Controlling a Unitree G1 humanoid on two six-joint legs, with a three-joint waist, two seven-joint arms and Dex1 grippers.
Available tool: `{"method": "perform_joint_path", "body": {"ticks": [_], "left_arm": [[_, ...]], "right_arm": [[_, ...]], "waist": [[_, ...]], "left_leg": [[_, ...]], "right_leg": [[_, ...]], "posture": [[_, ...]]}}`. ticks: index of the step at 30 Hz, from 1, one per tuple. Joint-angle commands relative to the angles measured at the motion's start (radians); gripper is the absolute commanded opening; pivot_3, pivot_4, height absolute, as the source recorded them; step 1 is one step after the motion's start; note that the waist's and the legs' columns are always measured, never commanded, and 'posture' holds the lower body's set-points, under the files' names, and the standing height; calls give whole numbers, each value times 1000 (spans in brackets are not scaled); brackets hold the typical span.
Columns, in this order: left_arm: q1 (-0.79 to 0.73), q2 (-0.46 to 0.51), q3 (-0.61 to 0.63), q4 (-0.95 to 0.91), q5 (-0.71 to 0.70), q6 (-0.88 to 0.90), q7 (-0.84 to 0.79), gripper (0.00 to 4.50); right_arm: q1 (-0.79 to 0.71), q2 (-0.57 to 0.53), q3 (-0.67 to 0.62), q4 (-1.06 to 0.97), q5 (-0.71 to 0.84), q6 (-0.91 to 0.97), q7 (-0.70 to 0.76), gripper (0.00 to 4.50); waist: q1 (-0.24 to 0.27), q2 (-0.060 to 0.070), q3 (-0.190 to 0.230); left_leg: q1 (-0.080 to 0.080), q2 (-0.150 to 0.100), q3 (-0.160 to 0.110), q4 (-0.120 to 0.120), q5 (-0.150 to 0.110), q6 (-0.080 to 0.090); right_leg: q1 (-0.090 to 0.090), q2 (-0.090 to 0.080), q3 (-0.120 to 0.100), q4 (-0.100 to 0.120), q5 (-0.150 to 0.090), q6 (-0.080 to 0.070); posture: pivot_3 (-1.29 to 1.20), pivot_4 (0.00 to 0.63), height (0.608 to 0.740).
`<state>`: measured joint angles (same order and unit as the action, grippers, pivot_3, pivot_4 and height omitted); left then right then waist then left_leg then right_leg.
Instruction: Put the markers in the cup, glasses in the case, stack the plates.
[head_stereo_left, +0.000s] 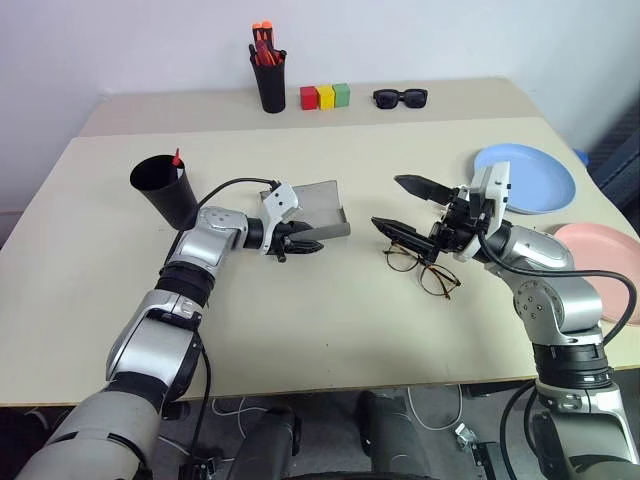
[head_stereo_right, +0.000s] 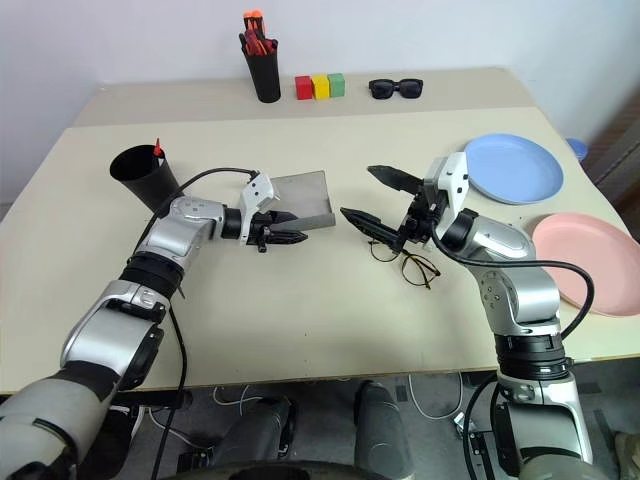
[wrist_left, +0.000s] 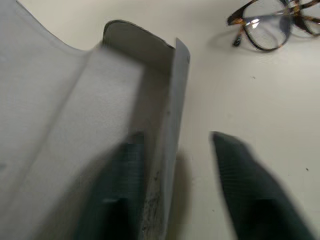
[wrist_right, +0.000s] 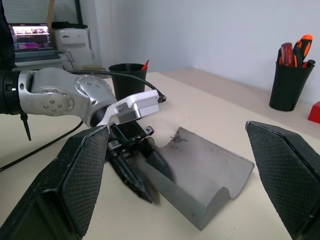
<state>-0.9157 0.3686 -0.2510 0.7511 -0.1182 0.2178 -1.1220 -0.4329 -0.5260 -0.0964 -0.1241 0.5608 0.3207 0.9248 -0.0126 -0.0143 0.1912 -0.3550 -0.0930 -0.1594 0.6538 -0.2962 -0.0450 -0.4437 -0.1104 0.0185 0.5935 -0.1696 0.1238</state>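
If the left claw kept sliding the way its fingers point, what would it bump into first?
Probably the eyeglasses. The left gripper, its fingers astride the near wall of the open grey case, points across the table toward them, with bare tabletop between. Depth is hard to judge, so it might pass just beside them.

Head views overlook the table (head_stereo_left: 330, 330); wrist views, seemingly close, share the case (wrist_right: 205, 175).

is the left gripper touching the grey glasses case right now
Touching. In the left wrist view, the left gripper straddles the front wall of the case, one finger lying inside against it, the other outside over the table.
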Motion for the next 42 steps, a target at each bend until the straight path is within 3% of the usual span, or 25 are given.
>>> {"method": "perform_joint_path", "body": {"ticks": [1,6,10,16,22,25,32,39,42], "left_arm": [[-14,14,2,-35,15,24,-38,38],[27,80,-14,-168,4,144,-147,38],[84,180,-23,-388,-14,304,-219,38],[171,238,-29,-699,-61,523,-182,38],[264,219,-35,-815,-52,592,-43,38],[278,205,-32,-830,-65,611,-4,1017],[260,190,69,-881,-176,617,24,4453],[342,225,255,-968,-334,505,-20,4453],[399,233,331,-998,-390,434,-32,4453]], "right_arm": [[-11,5,-12,-36,3,-21,-9,4500],[-21,6,-9,-24,-2,-27,-7,4500],[-16,-7,-16,-13,-7,-33,8,4500],[-3,1,-13,0,-12,-49,9,4500],[6,9,-1,25,-33,-74,20,4500],[7,4,-1,35,-42,-66,17,4500],[33,-67,43,37,-141,-1,-10,4500],[52,-314,136,-29,-316,215,-30,4500],[52,-357,154,-45,-326,295,-29,4500]], "waist": [[0,0,0],[-8,0,0],[-8,0,0],[1,0,0],[-7,0,0],[-3,0,0],[0,1,0],[-2,1,0],[-1,1,1]], "left_leg": [[0,0,0,0,0,0],[0,0,0,0,0,0],[0,1,0,-1,0,0],[-1,1,-1,0,0,0],[1,1,-1,-1,0,0],[0,1,-1,-1,0,0],[0,1,0,0,0,0],[0,1,1,0,0,0],[0,2,1,-1,0,0]], "right_leg": [[0,0,0,0,0,0],[0,0,0,0,0,0],[-1,0,0,1,0,0],[0,0,0,0,0,0],[0,1,0,1,0,0],[0,1,1,1,0,0],[0,1,1,1,0,0],[-1,0,1,0,0,0],[-1,0,1,0,0,0]], "posture": [[0,150,740],[0,150,740],[0,150,740],[0,150,740],[0,150,740],[0,150,740],[0,150,740],[0,150,740],[0,150,740]]}}
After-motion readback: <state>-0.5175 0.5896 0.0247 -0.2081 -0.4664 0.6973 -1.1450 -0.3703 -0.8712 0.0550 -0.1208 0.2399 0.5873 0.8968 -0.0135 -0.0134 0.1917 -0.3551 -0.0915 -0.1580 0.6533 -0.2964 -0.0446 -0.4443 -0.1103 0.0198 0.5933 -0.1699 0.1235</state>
